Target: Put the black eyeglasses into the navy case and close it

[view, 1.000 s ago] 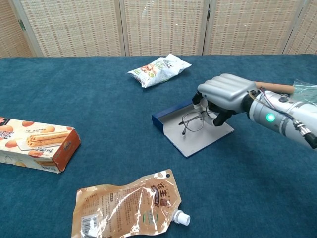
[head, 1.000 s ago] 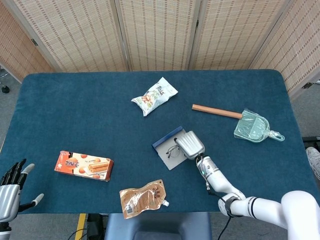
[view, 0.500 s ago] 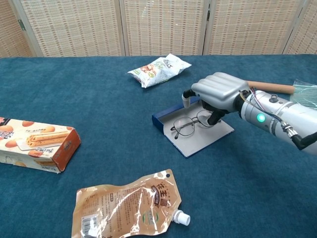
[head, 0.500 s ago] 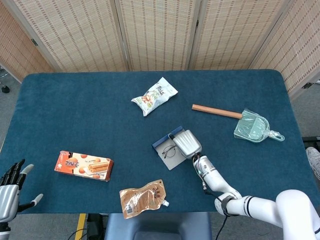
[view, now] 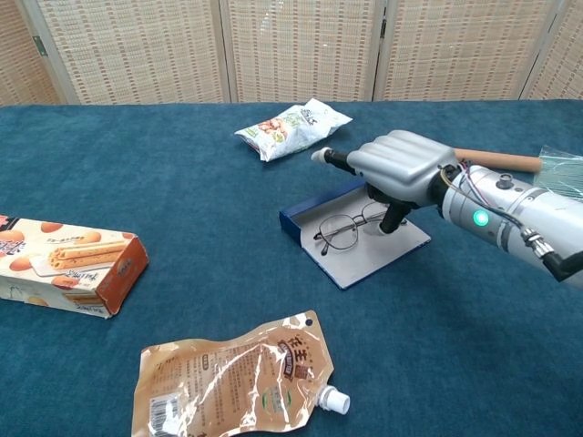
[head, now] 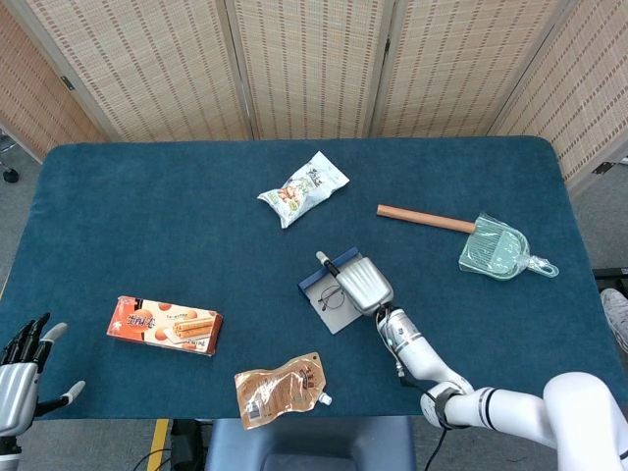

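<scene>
lying open on the blue table (view: pixel 182 164), near its middle: the navy case (view: pixel 360 238), pale lining up, dark rim toward the far-left side. resting on that lining, the black eyeglasses (view: pixel 342 228), lenses toward the left, temples folded across behind them. the right hand hovering low over the far half of the case, knuckles up, one finger stretched out to the left past the case rim, the rest bent down toward the lining; whether the dark fingertip by the glasses actually touches the frame cannot be told. nothing visibly clasped in it. from the head view, only the back of that hand (head: pixel 359 284) and its outstretched finger seen, hiding the right part of the case (head: pixel 316 283) and all but one lens of the glasses (head: pixel 331 295).

at the bottom-left corner of the head view, the left hand (head: pixel 22 368), fingers spread apart, holding nothing, cut off by the frame edge and unseen from the chest.

elsewhere on the table: a snack bag (view: pixel 291 127) beyond the case, a biscuit box (view: pixel 68 264) at the left, partly cropped in the chest view, a spouted pouch (view: pixel 237 378) at the near edge, a green dustpan (head: pixel 496 250) with a wooden handle at the right.
</scene>
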{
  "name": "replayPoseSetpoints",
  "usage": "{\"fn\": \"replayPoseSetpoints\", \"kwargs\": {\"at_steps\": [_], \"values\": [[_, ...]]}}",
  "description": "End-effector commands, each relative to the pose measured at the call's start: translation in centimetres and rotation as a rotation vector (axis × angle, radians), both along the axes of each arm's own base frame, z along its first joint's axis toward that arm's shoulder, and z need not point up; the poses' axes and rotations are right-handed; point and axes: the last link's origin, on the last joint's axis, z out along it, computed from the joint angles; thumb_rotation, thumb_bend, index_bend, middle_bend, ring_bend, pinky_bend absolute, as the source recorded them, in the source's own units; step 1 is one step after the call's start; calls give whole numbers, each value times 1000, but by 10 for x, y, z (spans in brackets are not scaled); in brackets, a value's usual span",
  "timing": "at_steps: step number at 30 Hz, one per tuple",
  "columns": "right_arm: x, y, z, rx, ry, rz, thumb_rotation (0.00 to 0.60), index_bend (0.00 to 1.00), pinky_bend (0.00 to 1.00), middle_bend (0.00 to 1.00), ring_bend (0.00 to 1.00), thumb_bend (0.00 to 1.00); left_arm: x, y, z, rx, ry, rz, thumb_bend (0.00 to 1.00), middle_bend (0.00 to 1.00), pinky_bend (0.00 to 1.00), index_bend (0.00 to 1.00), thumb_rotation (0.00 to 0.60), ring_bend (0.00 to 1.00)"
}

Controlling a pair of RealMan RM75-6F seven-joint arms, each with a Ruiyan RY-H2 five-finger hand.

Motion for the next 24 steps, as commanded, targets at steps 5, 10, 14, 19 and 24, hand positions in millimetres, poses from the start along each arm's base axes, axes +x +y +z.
{"fn": "replayPoseSetpoints", "kwargs": {"at_steps": [5,10,14,19,24], "values": [[2,-10,-7,-9,21,-17,600,0,1000,990,1000,264,-3,-1,-1,1,-6,8,188,56,176,182,600,41],[10,-18,-14,-8,18,-15,600,0,1000,994,1000,264,-4,-1,-1,4,-8,12,188,56,176,182,600,41],[16,-23,-18,-16,27,-6,600,0,1000,996,1000,264,-5,-1,0,6,-2,15,189,56,176,182,600,41],[25,-31,-24,-27,29,-2,600,0,1000,996,1000,264,-6,-2,3,13,-1,21,188,56,176,182,600,41],[29,-37,-27,-40,42,3,600,0,1000,998,1000,264,-7,-2,4,14,3,27,188,56,175,182,600,41]]}}
